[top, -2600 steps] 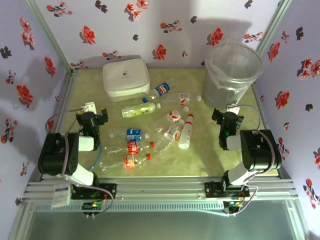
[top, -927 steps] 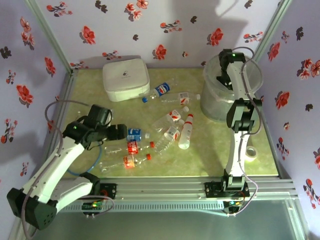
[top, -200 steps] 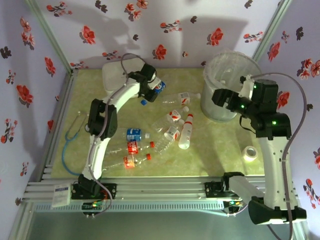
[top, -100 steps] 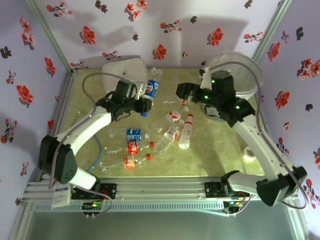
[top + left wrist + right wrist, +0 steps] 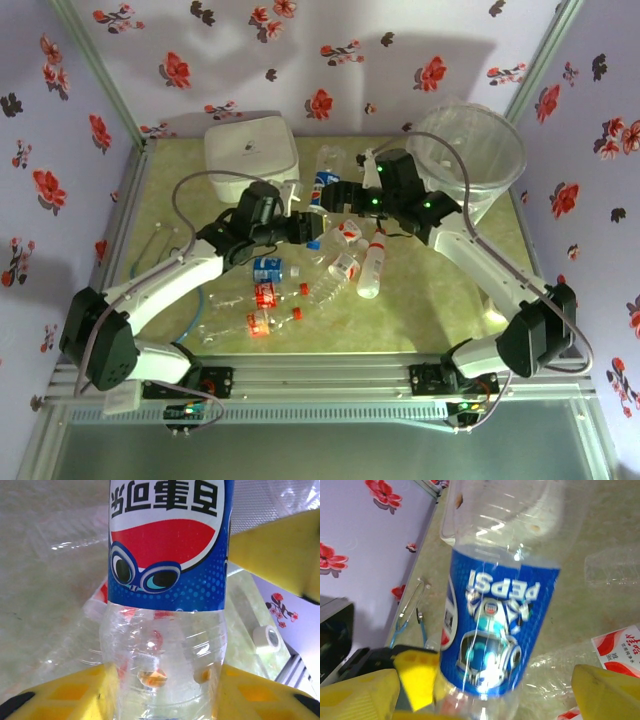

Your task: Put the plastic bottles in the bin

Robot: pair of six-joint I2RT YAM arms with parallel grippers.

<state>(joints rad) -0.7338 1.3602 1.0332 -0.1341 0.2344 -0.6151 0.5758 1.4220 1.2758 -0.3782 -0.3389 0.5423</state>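
Early days on this one, I'd say. The bin [image 5: 521,140] sits in the upper right of the overhead view, and it's too cloudy for me to tell if anything is inside it. Most of the job looks left to do.

Right now one blue-label bottle [image 5: 322,187] is up in the air around the upper middle of the frame, left of the bin and not over it. The left gripper [image 5: 165,690] is clamped on its clear lower end, one finger pressed to each side. The right gripper [image 5: 485,695] has its jaws spread wide on either side of the same bottle, not squeezing it as far as I can see. Looks like a handover to me.

Count: one bottle in the air, plus the loose bottles [image 5: 266,270] lying on the table [image 5: 180,200] in the middle and lower left. I make it roughly seven, but they overlap. One bin, one white box [image 5: 250,150] at upper left.
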